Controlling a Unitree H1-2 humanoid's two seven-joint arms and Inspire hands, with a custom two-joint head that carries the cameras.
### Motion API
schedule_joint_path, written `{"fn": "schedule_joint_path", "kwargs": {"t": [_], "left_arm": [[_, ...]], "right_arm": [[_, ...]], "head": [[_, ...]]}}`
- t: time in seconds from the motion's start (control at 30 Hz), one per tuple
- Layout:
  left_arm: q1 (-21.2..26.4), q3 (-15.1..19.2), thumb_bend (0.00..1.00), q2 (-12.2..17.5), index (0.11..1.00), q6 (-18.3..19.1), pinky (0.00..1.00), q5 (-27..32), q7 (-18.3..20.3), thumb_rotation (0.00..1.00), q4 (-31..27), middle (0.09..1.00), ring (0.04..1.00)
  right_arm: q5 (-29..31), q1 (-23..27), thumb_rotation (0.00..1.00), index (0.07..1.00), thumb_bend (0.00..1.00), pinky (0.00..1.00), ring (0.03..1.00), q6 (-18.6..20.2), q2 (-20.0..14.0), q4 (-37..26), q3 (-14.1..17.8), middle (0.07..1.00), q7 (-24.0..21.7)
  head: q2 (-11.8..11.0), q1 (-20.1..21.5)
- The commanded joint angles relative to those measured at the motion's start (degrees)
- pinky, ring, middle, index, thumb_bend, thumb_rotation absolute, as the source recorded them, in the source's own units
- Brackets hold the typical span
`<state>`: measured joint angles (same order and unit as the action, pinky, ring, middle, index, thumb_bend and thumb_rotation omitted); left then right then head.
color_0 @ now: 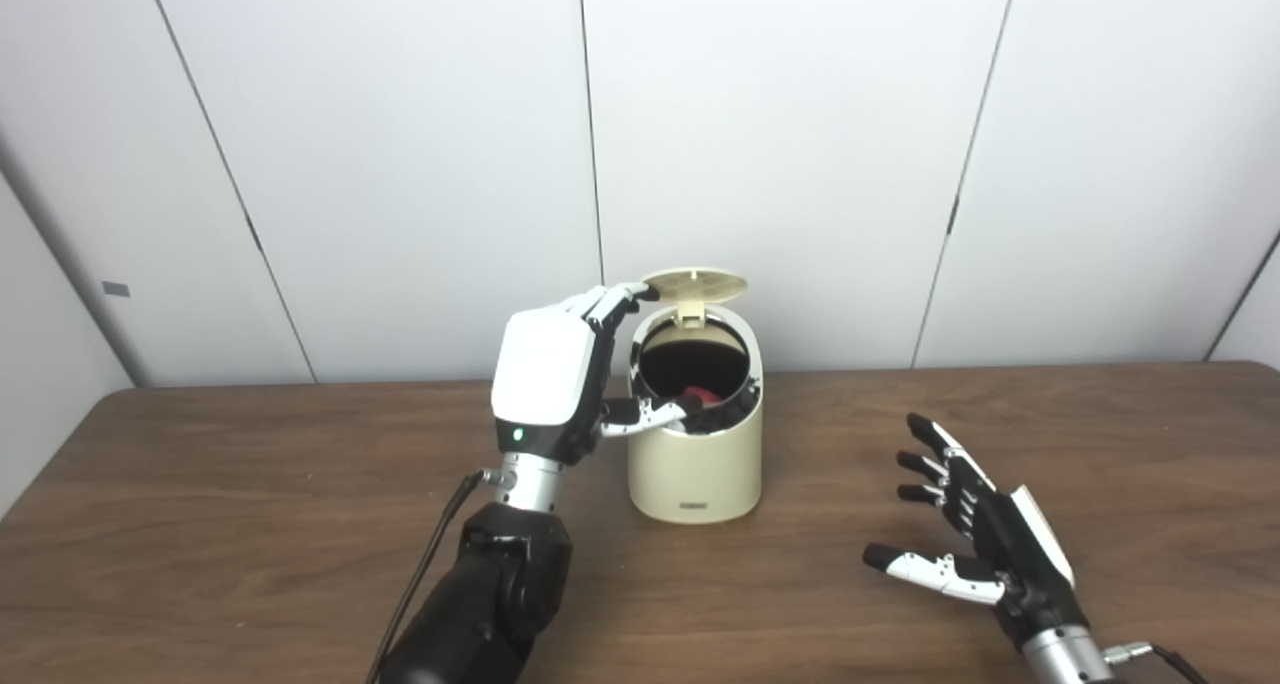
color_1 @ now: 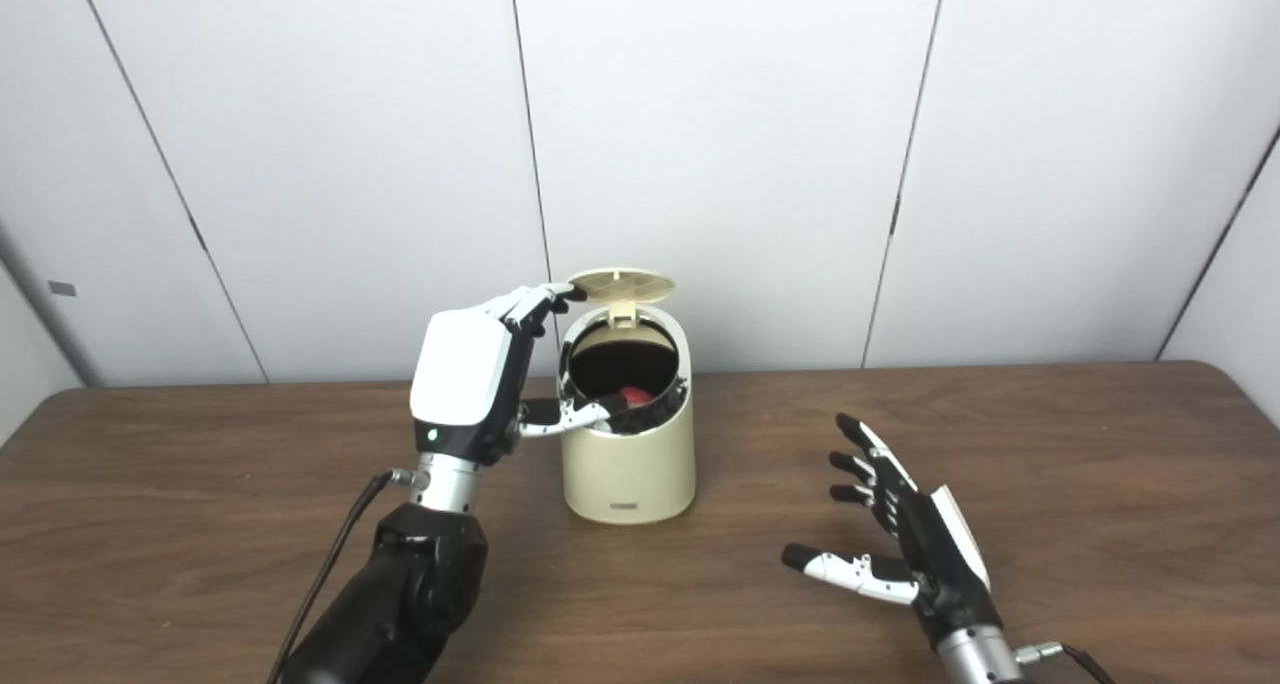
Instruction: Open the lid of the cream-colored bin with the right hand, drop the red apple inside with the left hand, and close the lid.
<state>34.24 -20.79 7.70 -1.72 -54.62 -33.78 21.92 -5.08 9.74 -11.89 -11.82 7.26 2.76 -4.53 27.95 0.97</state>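
Observation:
The cream-colored bin (color_0: 695,464) stands on the table's middle with its round lid (color_0: 697,285) raised upright at the back. The red apple (color_0: 700,397) lies inside the bin's dark opening, partly hidden by the rim; it also shows in the right eye view (color_1: 634,396). My left hand (color_0: 560,374) is raised beside the bin's left side, open and empty, fingertips by the lid's left edge and thumb over the rim. My right hand (color_0: 975,544) is open, fingers spread, low over the table to the right of the bin, holding nothing.
The brown wooden table (color_0: 250,524) spans the view, its far edge against white wall panels (color_0: 800,144). A black cable (color_0: 430,564) runs along my left forearm. Bare tabletop lies left of the bin and between the bin and my right hand.

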Motion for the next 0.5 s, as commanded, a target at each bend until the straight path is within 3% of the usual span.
{"fn": "schedule_joint_path", "kwargs": {"t": [0.0, 0.17, 0.23, 0.27, 0.33, 0.47], "left_arm": [[1.7, 0.5, 0.91, 0.6, 0.69, -0.3, 0.42, 0.2, -0.4, 0.24, -1.6, 0.641, 0.536], [1.2, 0.8, 0.87, 0.9, 0.656, -3.3, 0.4, 2.5, -0.8, 0.2, -2.3, 0.613, 0.517], [0.7, 1.9, 0.79, 0.5, 0.614, -6.4, 0.38, 5.9, -0.8, 0.16, -2.8, 0.566, 0.478], [0.3, 2.7, 0.66, 0.3, 0.555, -8.1, 0.38, 8.0, -0.5, 0.12, -3.2, 0.55, 0.469], [-0.5, 4.4, 0.54, -0.3, 0.505, -11.1, 0.37, 12.5, 0.6, 0.08, -4.0, 0.527, 0.454], [-1.9, 7.3, 0.51, -1.1, 0.491, -14.9, 0.35, 18.1, 1.5, 0.07, -5.0, 0.528, 0.456]], "right_arm": [[0.2, 1.3, 0.26, 0.918, 0.78, 0.76, 0.87, -2.8, 0.1, -0.1, 0.0, 0.955, 0.9], [0.7, 1.2, 0.24, 0.92, 0.76, 0.77, 0.877, -2.7, 0.4, 0.0, 0.0, 0.96, 0.8], [0.7, 1.1, 0.24, 0.922, 0.77, 0.76, 0.878, -2.7, 0.5, -0.1, 0.0, 0.959, 0.8], [0.7, 1.1, 0.24, 0.921, 0.77, 0.76, 0.876, -2.7, 0.6, -0.1, -0.1, 0.958, 0.8], [0.8, 0.9, 0.23, 0.921, 0.77, 0.76, 0.874, -2.5, 0.7, -0.2, 0.0, 0.958, 0.8], [1.1, 0.7, 0.23, 0.921, 0.77, 0.77, 0.869, -1.8, 0.8, -0.6, -0.1, 0.953, 0.6]], "head": [[0.0, 0.0], [0.0, -0.1], [-0.1, -0.1], [-0.1, -0.1], [-0.1, -0.1], [-0.3, -0.3]]}}
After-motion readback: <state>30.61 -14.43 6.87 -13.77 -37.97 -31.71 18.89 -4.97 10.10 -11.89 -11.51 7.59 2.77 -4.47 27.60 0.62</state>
